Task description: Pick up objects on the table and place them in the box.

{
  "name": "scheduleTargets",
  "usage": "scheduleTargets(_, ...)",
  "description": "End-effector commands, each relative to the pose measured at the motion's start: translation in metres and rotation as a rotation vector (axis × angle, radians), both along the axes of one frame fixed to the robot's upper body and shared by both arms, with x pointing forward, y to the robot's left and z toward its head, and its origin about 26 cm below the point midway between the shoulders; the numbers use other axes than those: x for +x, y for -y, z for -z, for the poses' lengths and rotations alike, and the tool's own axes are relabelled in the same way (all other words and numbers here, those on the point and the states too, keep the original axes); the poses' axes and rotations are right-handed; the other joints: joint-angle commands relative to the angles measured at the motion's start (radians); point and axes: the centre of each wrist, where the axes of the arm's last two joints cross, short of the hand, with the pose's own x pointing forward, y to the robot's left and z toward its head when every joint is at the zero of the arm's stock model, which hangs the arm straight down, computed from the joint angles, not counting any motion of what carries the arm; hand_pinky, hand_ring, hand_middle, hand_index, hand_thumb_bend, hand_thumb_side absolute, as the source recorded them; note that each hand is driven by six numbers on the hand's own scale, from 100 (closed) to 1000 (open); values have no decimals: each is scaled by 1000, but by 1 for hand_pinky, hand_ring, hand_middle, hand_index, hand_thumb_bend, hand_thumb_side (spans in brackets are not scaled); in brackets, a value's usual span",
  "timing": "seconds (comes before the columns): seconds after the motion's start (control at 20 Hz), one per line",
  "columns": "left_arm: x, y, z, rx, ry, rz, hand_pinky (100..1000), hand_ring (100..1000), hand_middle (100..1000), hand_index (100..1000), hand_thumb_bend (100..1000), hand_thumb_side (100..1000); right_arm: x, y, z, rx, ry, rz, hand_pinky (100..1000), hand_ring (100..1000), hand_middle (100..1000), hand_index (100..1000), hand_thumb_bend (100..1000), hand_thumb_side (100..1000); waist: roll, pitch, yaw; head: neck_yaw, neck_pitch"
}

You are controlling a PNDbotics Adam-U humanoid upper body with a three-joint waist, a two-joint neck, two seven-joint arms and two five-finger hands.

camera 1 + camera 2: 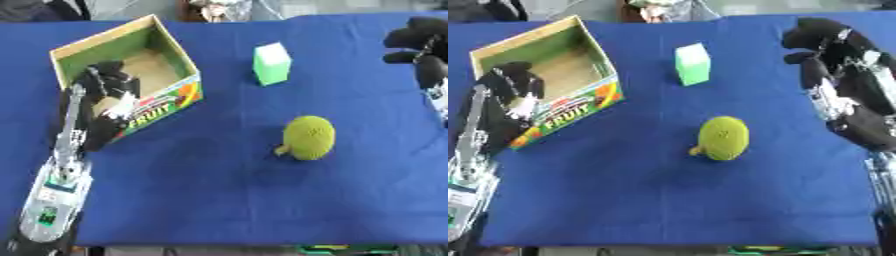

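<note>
Black and silver, our left hand [109, 80] is hanging over the near corner of the box [179, 50], fingers curled downward just at its rim; we cannot tell whether anything is pinched in them. Our right hand [820, 42] is hovering at the far right of the blue table [219, 200], fingers bent loosely and holding nothing that we can see.

Out from the left hand, toward the table's middle, the yellow-green knitted ball [308, 137] is lying well apart from both hands. Beyond it, farther from us and between the two hands, the green block [272, 63] is standing upright, clear of the box.

We are judging the risks this way: the left hand is crowding the box wall, so lifting away carelessly could drag or tip the cardboard. The ball looks soft and round with a small stub at one side, so it may roll off if nudged before fingers close round it. The block looks light, smooth-sided and squat, likelier to slide than topple under a sideways touch.
</note>
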Motion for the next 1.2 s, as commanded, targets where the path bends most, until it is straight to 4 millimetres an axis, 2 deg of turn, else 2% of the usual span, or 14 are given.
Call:
scheduleTargets(0.05, 0, -2, -9, 1, 36, 0, 553, 580, 576, 751, 293, 423, -1, -1, -9, -5, 32, -9, 781, 835, 771, 880, 100, 512, -3, -13, 0, -3, 4)
scheduleTargets(0.35, 0, -2, -9, -5, 35, -3, 552, 580, 576, 751, 293, 423, -1, -1, -10, -20, 37, -13, 781, 835, 770, 879, 100, 500, -5, -14, 4, -4, 3)
scheduleTargets(0.55, 0, -1, -8, -7, 33, -1, 552, 579, 575, 751, 292, 424, 2, 0, -14, -83, 51, -30, 782, 834, 770, 880, 100, 448, -6, -16, 8, -6, 3)
scheduleTargets(0.85, -1, -1, -7, -5, 27, 3, 552, 579, 575, 751, 293, 424, 18, 2, -14, -360, 72, -51, 796, 852, 793, 893, 100, 344, -12, -22, 14, -11, -1)
scheduleTargets(1.05, -1, -1, -6, -2, 23, 9, 551, 579, 575, 751, 294, 424, 32, -2, -8, -588, 95, -76, 815, 874, 823, 912, 100, 332, -16, -24, 19, -16, 4)
scheduleTargets(1.2, -1, 0, -6, 0, 21, 11, 552, 579, 575, 751, 294, 424, 42, -5, -3, -735, 125, -102, 831, 889, 846, 927, 100, 380, -18, -25, 23, -17, 5)
